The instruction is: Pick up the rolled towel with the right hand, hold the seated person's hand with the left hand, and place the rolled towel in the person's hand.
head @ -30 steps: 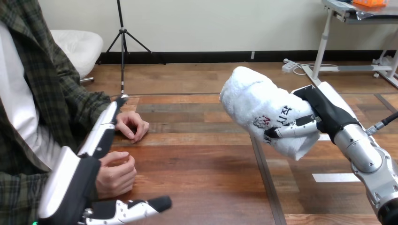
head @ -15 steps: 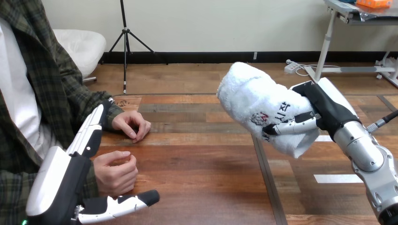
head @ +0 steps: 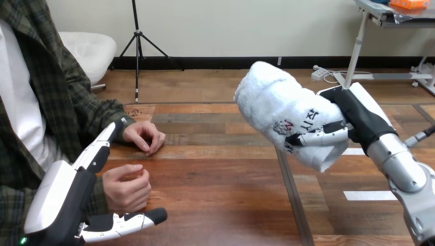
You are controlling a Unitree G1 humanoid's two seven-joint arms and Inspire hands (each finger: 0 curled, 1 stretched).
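My right hand is shut on the rolled white towel and carries it tilted above the table's right half, with the thumb across its front. My left hand is open at the lower left, beside the person's nearer hand, a loose fist resting on the table. Straight fingers run along the far side of that wrist, and the thumb lies in front of the fist. Nothing is curled round it. The person's farther hand rests on the table beyond.
The wooden table has a dark seam running front to back under the towel. A strip of white tape lies at the right. The person sits at the left edge.
My left hand has drawn back toward the lower left, its thumb sliding nearer under the person's fist. The towel has risen slightly and edged left. The person's hands have stayed still.
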